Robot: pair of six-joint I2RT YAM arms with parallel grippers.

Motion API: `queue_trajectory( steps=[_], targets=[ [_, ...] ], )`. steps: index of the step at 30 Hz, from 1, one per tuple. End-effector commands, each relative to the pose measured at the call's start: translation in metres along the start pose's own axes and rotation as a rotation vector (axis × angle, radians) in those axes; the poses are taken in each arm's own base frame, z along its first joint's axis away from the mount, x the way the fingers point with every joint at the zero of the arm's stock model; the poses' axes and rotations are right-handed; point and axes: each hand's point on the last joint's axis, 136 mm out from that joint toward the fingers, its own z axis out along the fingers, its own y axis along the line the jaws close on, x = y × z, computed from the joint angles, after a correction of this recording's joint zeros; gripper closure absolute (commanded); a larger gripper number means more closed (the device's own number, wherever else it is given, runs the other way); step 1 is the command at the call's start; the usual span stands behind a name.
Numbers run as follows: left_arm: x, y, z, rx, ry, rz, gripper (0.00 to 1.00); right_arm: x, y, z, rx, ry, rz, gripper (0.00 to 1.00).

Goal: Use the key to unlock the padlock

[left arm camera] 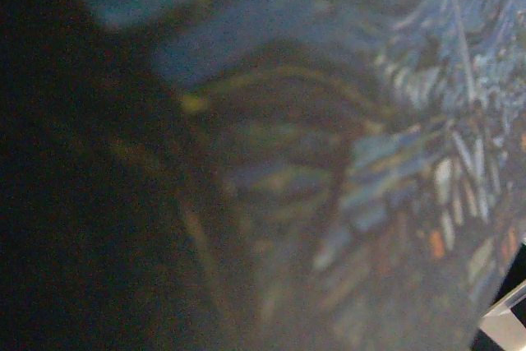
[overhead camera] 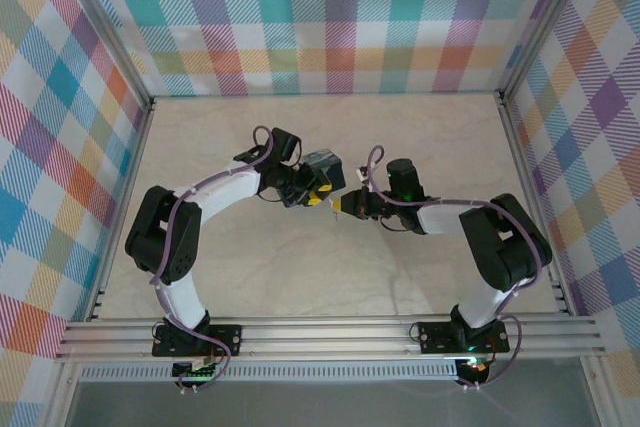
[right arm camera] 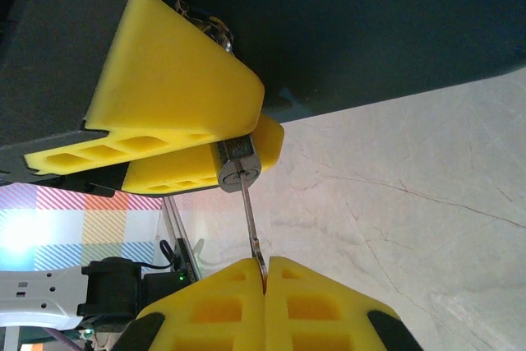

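Right jaws pinch the key [right arm camera: 249, 219], shaft running up-frame into the padlock [right arm camera: 238, 166] clamped between left jaws.

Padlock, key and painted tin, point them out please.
padlock [right arm camera: 238, 170]: right wrist view, its silvery keyhole end.
key [right arm camera: 250, 223]: right wrist view, middle of its thin shaft.
painted tin [left arm camera: 411, 170]: left wrist view, blurred swirl-painted face.

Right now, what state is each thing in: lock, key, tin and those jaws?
Padlock: clamped in the left jaws; locked or not, cannot tell.
Key: pinched in the right jaws, tip at the padlock's keyhole.
Left jaws: closed on the padlock.
Right jaws: shut on the key.
Tin: lid hidden, cannot tell.
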Motion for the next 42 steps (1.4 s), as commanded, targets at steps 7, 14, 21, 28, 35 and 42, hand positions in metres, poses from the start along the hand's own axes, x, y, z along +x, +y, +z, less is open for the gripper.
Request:
queue_trajectory(
  steps=[7, 14, 21, 28, 35, 42],
  targets=[
    [0.012, -0.024, -0.023, 0.083, 0.025, 0.071, 0.88, -0.017, -0.003, -0.001, 0.023, -0.039, -0.039, 1.00],
    [0.012, -0.022, -0.023, 0.073, 0.025, 0.068, 0.89, -0.022, -0.001, -0.005, 0.062, -0.042, -0.079, 1.00],
    [0.008, -0.023, -0.025, 0.084, 0.019, 0.039, 0.90, -0.019, -0.007, -0.009, 0.106, -0.039, -0.087, 1.00],
    [0.007, -0.023, -0.026, 0.099, 0.021, 0.020, 0.90, -0.020, -0.001, -0.012, 0.107, -0.037, -0.109, 1.00],
    [0.007, -0.023, -0.031, 0.122, 0.021, 0.000, 0.91, -0.019, -0.004, -0.013, 0.118, -0.045, -0.107, 1.00],
    [0.005, -0.023, -0.034, 0.126, 0.017, -0.003, 0.91, -0.018, 0.011, -0.013, 0.039, -0.049, -0.139, 1.00]
  ],
)
